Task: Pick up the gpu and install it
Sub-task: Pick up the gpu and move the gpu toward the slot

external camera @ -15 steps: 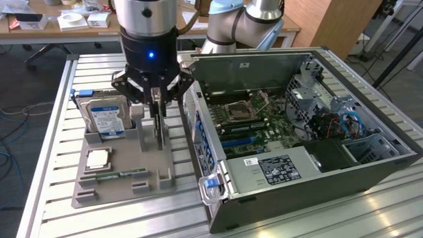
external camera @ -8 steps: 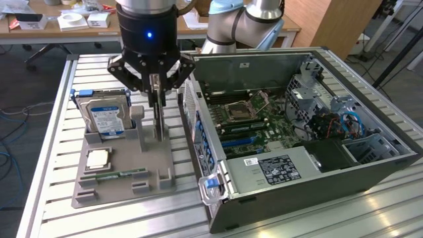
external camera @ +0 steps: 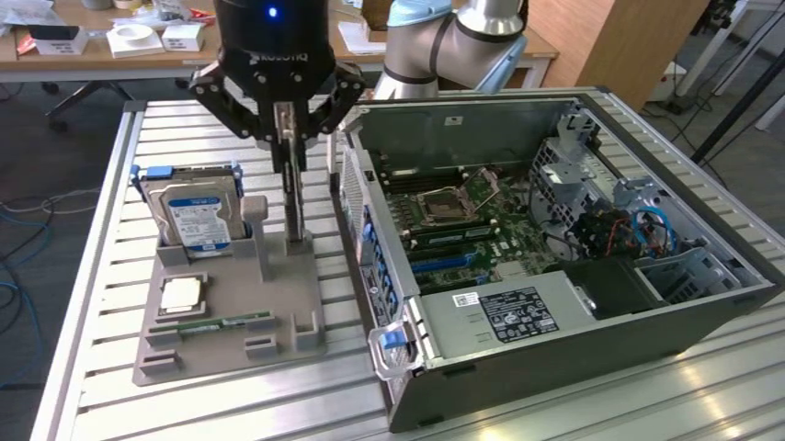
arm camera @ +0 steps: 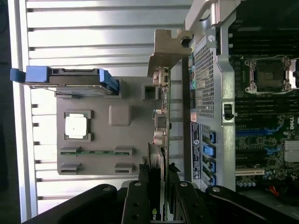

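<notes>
Beneath the claw (external camera: 286, 138), clamped in it, the gpu (external camera: 294, 197) stands upright.

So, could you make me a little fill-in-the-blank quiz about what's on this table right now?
1. The gripper is closed on the gpu, holding it by its ___ edge.
2. The hard drive stands ___ in the grey holder.
3. The gpu is between the hard drive and the computer ___.

Missing words: top; upright; case.
</notes>
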{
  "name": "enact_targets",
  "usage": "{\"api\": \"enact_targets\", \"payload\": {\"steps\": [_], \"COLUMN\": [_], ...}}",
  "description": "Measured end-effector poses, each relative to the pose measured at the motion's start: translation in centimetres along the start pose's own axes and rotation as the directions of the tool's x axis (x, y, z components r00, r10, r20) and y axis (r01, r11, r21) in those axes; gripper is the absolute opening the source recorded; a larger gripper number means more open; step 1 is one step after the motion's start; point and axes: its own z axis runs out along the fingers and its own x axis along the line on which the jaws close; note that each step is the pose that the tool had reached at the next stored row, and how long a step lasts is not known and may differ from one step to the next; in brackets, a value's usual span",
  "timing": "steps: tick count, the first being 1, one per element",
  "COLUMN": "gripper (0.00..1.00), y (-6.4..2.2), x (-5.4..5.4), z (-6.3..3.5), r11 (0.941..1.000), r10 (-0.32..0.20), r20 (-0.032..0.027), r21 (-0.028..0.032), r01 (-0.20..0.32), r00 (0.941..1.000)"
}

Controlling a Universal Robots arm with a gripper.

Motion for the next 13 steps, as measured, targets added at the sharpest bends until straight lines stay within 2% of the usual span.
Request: {"api": "enact_targets", "payload": {"steps": [7,13], "gripper": [0.26,0.26], "y": [0.09,0.14], "x": [0.0,-0.1], "z": [-2.26,-3.55], "r11": [1.0,1.0], "r10": [0.0,0.0], "r20": [-0.0001,0.0], "r21": [0.0001,0.0], "r01": [0.0,0.0], "r00": [1.0,1.0]}}
